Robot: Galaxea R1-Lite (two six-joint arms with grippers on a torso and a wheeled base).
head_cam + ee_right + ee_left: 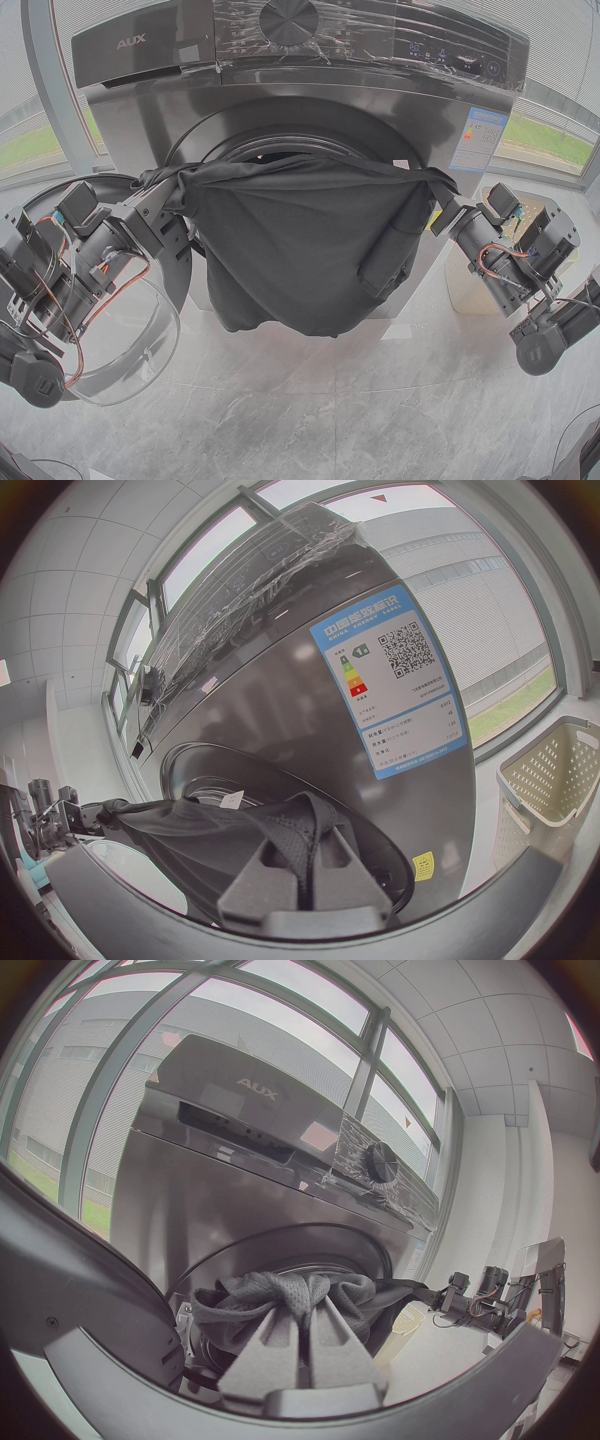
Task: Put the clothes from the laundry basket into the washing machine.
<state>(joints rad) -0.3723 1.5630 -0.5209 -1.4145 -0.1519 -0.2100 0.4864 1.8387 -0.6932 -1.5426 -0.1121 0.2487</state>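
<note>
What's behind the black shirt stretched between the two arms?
The washing machine's front. The top rim of its open port shows above the shirt. The drum inside is covered, so its contents cannot be seen.

Dark garment (250, 1300) in left hand (306, 1311)

You can't see into the drum (275, 156): the shirt (300, 244) covers nearly all of its mouth and the washer (156, 119) front below it. The tips of the left gripper (305, 1313) and the right gripper (306, 855) are buried in bunched cloth. The basket (556, 780) is cut off by the right wrist view's edge, its bottom unseen. The left arm (81, 250) hides part of the door (125, 350).
</note>
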